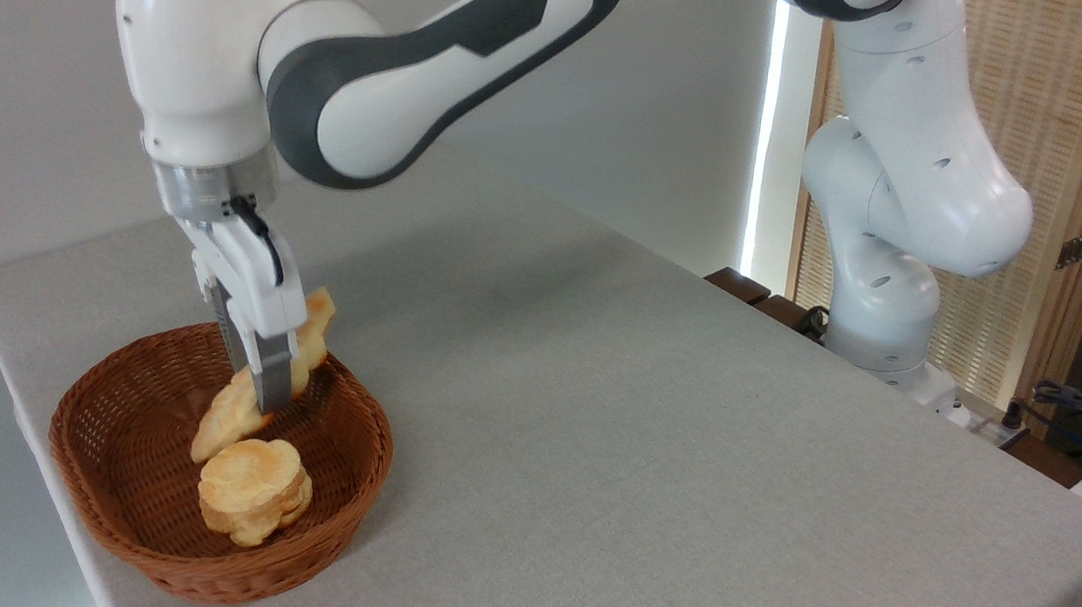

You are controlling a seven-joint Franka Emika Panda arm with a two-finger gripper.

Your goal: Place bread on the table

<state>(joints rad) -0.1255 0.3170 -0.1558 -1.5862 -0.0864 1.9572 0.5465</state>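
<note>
Grey cloth covers the table [648, 435], which fills most of the room in front of me, bare across its middle and right side. Over it reaches the white arm [448, 42], bent down toward the near left corner. There sits the wicker basket [127, 511], close to the table's left edge. Above the basket hangs the gripper [265, 395], its fingers clamped around the middle of the bread [232, 417]. The long loaf tilts steeply, its upper end poking over the basket's far rim, its lower end low inside the basket; whether that end touches the bottom I cannot tell. Just beside it, a small round bun [255, 490] rests in the basket. By my reckoning, the grasp is made and the lift is underway; carrying the loaf clear of the rim and laying it on the cloth remains.
</note>
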